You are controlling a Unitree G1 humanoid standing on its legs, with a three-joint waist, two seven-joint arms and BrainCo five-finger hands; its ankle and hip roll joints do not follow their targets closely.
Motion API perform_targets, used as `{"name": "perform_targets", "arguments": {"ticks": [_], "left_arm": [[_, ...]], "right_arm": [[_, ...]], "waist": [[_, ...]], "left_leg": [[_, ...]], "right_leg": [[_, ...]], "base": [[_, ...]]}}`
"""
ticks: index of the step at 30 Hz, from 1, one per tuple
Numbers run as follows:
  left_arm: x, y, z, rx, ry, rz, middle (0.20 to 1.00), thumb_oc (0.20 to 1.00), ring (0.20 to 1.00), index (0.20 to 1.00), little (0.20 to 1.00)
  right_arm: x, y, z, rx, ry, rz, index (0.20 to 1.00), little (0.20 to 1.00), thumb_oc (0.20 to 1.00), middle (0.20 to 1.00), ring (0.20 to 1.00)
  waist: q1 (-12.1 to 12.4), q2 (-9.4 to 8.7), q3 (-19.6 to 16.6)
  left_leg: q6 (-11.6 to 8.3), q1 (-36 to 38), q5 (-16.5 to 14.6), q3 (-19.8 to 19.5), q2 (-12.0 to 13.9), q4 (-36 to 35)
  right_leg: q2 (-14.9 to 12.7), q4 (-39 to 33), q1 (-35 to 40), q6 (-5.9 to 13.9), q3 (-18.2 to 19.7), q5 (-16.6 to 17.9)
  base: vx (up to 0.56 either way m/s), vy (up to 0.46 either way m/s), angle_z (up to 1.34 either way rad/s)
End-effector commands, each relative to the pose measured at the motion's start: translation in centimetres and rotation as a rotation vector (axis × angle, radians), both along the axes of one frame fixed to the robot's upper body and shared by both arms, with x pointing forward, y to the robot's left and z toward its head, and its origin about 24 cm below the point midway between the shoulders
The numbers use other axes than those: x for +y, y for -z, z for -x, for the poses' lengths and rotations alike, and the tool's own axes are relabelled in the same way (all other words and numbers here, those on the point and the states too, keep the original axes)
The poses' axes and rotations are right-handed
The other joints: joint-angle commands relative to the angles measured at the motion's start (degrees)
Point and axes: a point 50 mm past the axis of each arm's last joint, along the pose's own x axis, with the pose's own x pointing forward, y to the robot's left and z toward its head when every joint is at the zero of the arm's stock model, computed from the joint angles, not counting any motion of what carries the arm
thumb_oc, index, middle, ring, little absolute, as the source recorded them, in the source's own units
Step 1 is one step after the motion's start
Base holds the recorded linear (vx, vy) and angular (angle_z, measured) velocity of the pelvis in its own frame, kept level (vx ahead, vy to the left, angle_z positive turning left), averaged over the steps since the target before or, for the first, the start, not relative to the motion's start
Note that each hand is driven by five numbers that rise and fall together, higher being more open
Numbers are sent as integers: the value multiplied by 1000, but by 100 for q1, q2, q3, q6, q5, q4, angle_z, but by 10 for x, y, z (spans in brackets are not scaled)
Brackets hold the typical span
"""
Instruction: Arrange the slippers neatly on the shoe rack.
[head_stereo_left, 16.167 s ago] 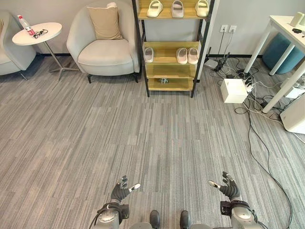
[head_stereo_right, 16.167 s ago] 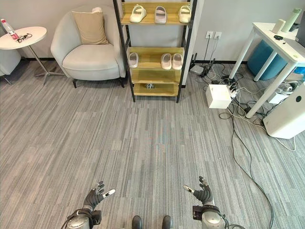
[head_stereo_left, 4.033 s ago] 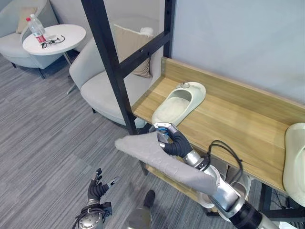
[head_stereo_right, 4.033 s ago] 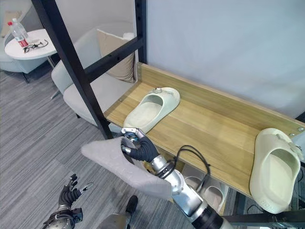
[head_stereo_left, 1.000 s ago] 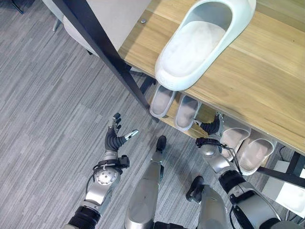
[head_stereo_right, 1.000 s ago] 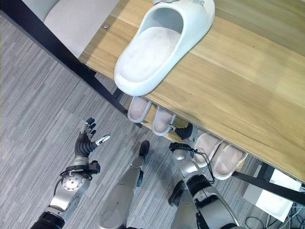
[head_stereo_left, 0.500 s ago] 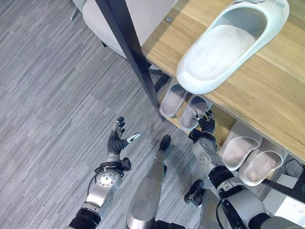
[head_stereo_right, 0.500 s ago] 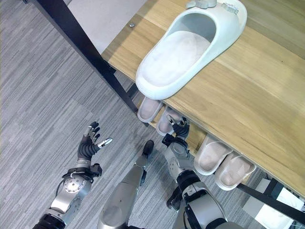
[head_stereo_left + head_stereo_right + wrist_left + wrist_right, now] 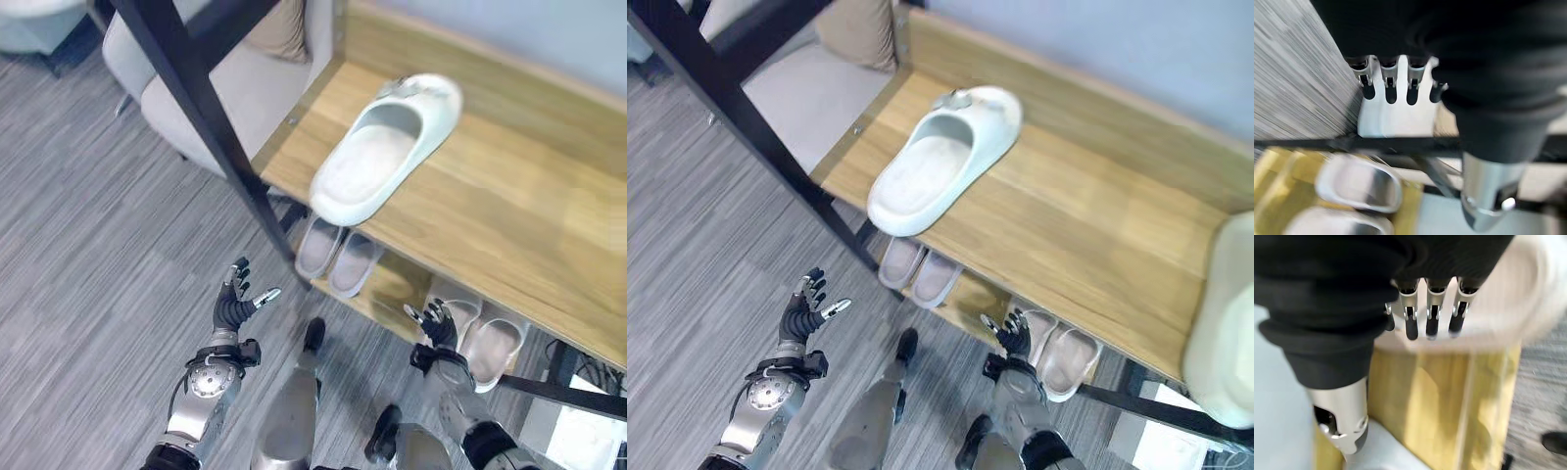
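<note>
Both hands hang empty with fingers spread: your left hand (image 9: 235, 305) over the floor, your right hand (image 9: 434, 327) still close to the lower-shelf slippers (image 9: 334, 257); the cream slipper (image 9: 377, 162) lies skewed on the top shelf (image 9: 509, 220); straighten it next.

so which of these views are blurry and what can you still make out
Both wrist views are motion-smeared: the left wrist view leaves a slipper soft-edged, the right wrist view smears wood past the right robot hand; the eye views are mildly soft, yet the top slipper reads clearly.

Lounge-like room: grey carpet (image 9: 88, 215), pale armchair (image 9: 211, 93), wooden shoe rack (image 9: 509, 225) with slippers (image 9: 382, 162).
</note>
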Motion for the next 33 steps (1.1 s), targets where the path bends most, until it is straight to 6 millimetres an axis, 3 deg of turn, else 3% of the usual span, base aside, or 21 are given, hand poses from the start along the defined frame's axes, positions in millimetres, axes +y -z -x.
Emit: {"name": "perform_targets", "arguments": {"ticks": [1, 5, 7, 12, 18, 20, 21, 25, 26, 30, 31, 33], "left_arm": [[3, -20, -10, -87, 28, 10, 1000, 1000, 1000, 1000, 1000], [3, -9, -6, -33, 48, 3, 1000, 1000, 1000, 1000, 1000], [4, 3, 1, 26, 81, -31, 1000, 1000, 1000, 1000, 1000], [6, 14, 12, 84, 141, -73, 1000, 1000, 1000, 1000, 1000], [3, 12, 22, 92, 273, -94, 1000, 1000, 1000, 1000, 1000], [-11, 9, 25, 120, 511, -147, 1000, 1000, 1000, 1000, 1000], [-11, 9, 25, 120, 511, -147, 1000, 1000, 1000, 1000, 1000], [-36, -8, 16, 69, 820, -380, 1000, 1000, 1000, 1000, 1000], [-53, -17, 14, 11, 943, -453, 1000, 1000, 1000, 1000, 1000], [-75, -32, 10, -80, 1043, -495, 1000, 1000, 1000, 1000, 1000], [-94, -46, 8, -162, 1131, -521, 1000, 1000, 1000, 1000, 1000], [-105, -59, 7, -228, 1176, -509, 1000, 1000, 1000, 1000, 1000]], "right_arm": [[7, -36, -35, -188, -139, -72, 1000, 1000, 1000, 1000, 1000], [0, -38, -23, -211, -274, -46, 1000, 1000, 1000, 1000, 1000], [-5, -46, -3, -261, -412, -12, 1000, 1000, 1000, 1000, 1000], [-21, -54, 24, -277, -493, 56, 1000, 1000, 1000, 1000, 1000], [-44, -59, 52, -237, -534, 180, 1000, 1000, 1000, 1000, 1000], [-53, -51, 69, -157, -583, 190, 1000, 1000, 1000, 1000, 1000], [-53, -51, 69, -157, -583, 189, 1000, 1000, 1000, 1000, 1000], [-48, -48, 73, -128, -664, 174, 1000, 1000, 1000, 1000, 1000], [-46, -47, 74, -121, -702, 179, 1000, 1000, 1000, 1000, 1000], [-43, -45, 73, -109, -729, 187, 1000, 1000, 1000, 1000, 1000], [-39, -43, 71, -101, -752, 203, 1000, 1000, 1000, 1000, 1000], [-38, -42, 69, -99, -756, 210, 1000, 1000, 1000, 1000, 1000]], "waist": [[75, 77, 81], [-82, 86, -216], [-265, 134, -489], [-498, 198, -699], [-741, 282, -786], [-953, 329, -843], [-947, 327, -844], [-1142, 356, -903], [-1234, 354, -927], [-1320, 358, -930], [-1386, 351, -928], [-1405, 348, -913]], "left_leg": [[-252, 667, -1020, 223, 241, 9], [-304, 991, -930, 353, 254, -283], [-362, 1180, -963, 511, 279, -319], [-347, 1400, -1088, 696, 308, -319], [-304, 1551, -1177, 847, 313, -319], [-282, 1582, -1220, 950, 329, -319], [-282, 1583, -1222, 953, 329, -319], [-283, 1630, -1270, 1039, 350, -319], [-284, 1646, -1287, 1070, 352, -319], [-280, 1655, -1309, 1100, 353, -319], [-272, 1664, -1322, 1109, 355, -319], [-268, 1675, -1323, 1113, 354, -319]], "right_leg": [[-110, -1130, -164, 94, 127, 1162], [-34, -1488, 121, 132, 159, 1257], [34, -1900, 361, 178, 217, 1407], [53, -2066, 474, 212, 400, 1437], [55, -2066, 486, 239, 552, 1444], [55, -2066, 435, 264, 679, 1473], [55, -2066, 434, 264, 682, 1473], [79, -2066, 382, 274, 808, 1489], [88, -2059, 363, 282, 846, 1491], [91, -2051, 343, 281, 900, 1492], [101, -2046, 327, 275, 930, 1489], [107, -2040, 330, 271, 936, 1492]], "base": [[94, -20, -30], [91, -46, -24], [98, -45, -10], [64, -10, -31], [26, -2, -20], [1, -5, -8], [5, -14, -25], [19, -12, -20], [18, -14, -9], [1, -8, -13], [-1, -26, -26], [-1, -13, -5]]}}
